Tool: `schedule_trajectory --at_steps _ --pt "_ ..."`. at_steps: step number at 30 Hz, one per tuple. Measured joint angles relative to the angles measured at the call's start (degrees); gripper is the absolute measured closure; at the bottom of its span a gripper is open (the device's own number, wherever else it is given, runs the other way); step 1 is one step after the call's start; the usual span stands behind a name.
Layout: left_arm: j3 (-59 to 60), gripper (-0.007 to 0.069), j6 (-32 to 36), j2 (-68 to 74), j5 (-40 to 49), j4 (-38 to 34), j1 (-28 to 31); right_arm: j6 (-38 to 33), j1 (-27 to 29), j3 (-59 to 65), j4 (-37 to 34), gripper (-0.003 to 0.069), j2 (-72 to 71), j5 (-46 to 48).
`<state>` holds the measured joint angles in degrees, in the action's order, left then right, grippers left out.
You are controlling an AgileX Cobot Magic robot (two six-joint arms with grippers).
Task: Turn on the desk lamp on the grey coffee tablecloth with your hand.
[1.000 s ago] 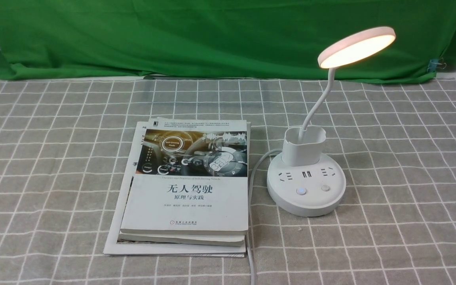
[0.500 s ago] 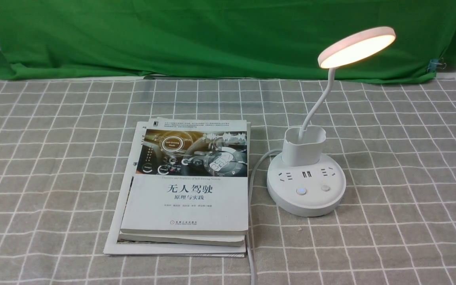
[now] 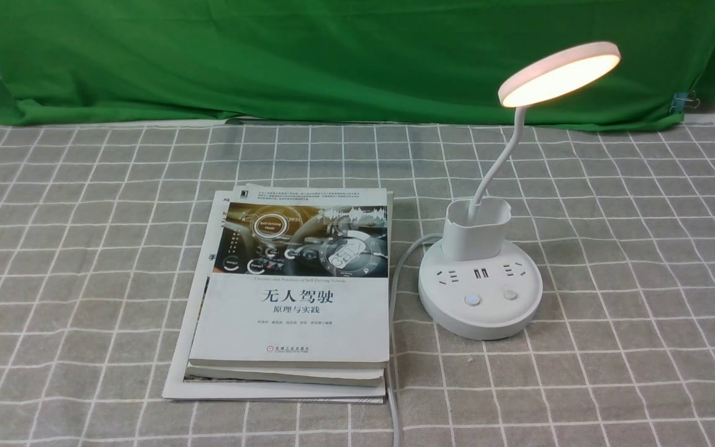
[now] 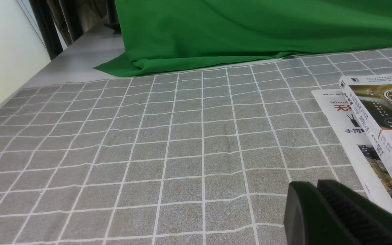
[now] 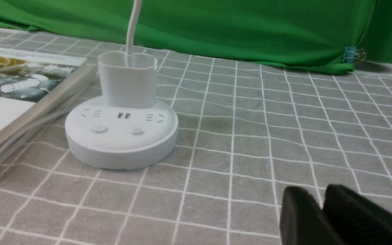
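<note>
The white desk lamp (image 3: 480, 292) stands on the grey coffee tablecloth (image 3: 612, 248), right of centre. Its disc head (image 3: 559, 73) glows warm white. Its round base shows sockets and two buttons; the left button (image 3: 472, 300) is lit. The base also shows in the right wrist view (image 5: 121, 136). Neither arm shows in the front view. My right gripper (image 5: 318, 197) is part open and empty, low over the cloth, well short of the lamp on its right side. My left gripper (image 4: 315, 185) is shut and empty, over the cloth beside the books.
A stack of books (image 3: 292, 292) lies left of the lamp, also in the left wrist view (image 4: 376, 129). The lamp's grey cord (image 3: 395, 298) runs between books and base to the front edge. A green backdrop cloth (image 3: 332, 56) hangs behind, with a clip (image 3: 683, 100).
</note>
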<state>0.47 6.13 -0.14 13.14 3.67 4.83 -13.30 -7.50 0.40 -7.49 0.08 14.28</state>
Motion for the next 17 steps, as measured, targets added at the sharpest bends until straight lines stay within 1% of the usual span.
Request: schedule_trajectory --at_steps 7,17 --pt "0.0 0.0606 0.0 0.0 0.0 0.0 0.0 0.0 0.0 0.0 0.0 0.0461 0.0 0.0" --pt "0.0 0.0606 0.0 0.0 0.0 0.0 0.0 0.0 0.0 0.0 0.0 0.0443 0.0 0.1"
